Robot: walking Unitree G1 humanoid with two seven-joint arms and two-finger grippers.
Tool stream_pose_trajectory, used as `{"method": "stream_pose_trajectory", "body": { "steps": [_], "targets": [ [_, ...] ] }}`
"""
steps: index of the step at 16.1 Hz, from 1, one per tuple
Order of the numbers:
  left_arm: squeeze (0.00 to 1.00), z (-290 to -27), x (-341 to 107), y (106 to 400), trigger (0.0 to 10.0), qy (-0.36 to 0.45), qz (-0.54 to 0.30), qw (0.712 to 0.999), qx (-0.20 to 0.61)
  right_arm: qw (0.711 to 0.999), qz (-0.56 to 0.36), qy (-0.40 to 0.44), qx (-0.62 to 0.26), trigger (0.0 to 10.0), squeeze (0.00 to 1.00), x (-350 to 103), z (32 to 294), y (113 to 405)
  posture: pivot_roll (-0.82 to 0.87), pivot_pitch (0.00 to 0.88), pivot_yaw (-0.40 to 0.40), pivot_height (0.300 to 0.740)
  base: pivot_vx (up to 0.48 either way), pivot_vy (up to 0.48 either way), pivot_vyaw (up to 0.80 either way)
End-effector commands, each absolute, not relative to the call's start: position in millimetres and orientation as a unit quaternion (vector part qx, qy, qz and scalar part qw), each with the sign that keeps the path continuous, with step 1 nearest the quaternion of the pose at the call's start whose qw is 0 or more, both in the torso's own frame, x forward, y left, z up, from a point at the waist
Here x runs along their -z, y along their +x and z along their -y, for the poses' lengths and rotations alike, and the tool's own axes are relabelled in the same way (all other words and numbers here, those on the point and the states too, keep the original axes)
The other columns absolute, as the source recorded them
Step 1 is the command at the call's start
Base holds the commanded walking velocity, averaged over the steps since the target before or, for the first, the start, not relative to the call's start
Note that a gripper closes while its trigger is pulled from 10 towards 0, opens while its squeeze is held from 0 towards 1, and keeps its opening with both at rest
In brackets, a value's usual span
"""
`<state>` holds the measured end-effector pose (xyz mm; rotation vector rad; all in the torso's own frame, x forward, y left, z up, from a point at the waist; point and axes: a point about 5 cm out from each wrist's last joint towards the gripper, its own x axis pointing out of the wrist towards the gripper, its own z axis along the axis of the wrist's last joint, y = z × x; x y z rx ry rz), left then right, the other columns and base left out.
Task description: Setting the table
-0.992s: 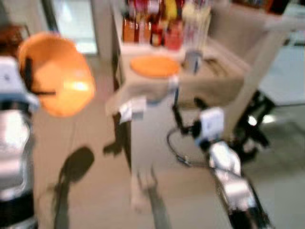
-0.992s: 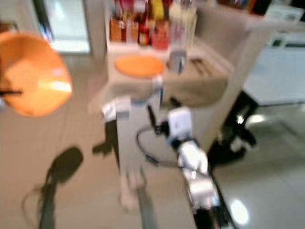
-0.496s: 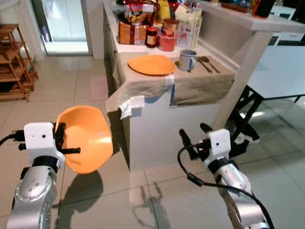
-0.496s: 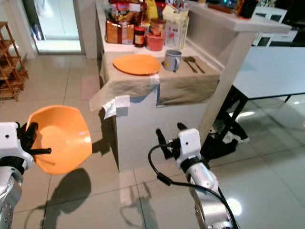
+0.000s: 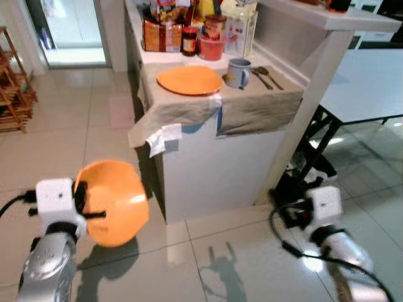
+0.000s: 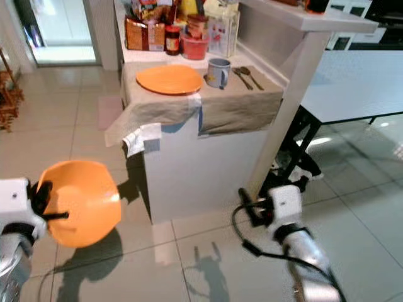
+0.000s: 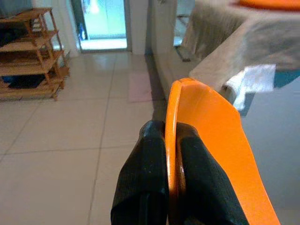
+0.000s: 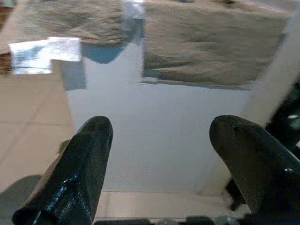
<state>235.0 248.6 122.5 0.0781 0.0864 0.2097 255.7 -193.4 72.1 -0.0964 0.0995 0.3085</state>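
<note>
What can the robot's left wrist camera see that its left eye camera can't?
The left wrist view shows up close how the left gripper is pinching the orange bowl's rim between its fingers, plus the glass door behind. The left eye view shows the tabletop instead: an orange plate, a mug, spoons, jars and packets, and the right gripper, empty, at about tabletop height. Both show the bowl, the cloth-covered table, the wooden shelf and the tiled floor.

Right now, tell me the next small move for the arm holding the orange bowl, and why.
Probably lift the round orange plastic bowl toward the cloth-covered counter: the left gripper pinches its rim at about tabletop height, while the flat orange plate and grey mug sit there.
</note>
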Motion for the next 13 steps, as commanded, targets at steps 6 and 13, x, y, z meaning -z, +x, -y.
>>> {"method": "stream_pose_trajectory", "body": {
  "steps": [6,13],
  "targets": [
    [0.0,-232,-126,243,0.0,0.028,-0.012,0.993,-0.117,0.983,-0.045,-0.048,-0.171,10.0,0.0,-57,190,247,0.05,0.0,-0.062,0.736,0.0,-0.474,0.13],
    [0.0,-216,-124,248,0.0,0.026,-0.013,0.992,-0.12,0.981,-0.019,-0.061,-0.183,10.0,0.0,-79,171,278,0.06,0.0,-0.073,0.736,0.0,-0.469,0.71]
  ]
}}
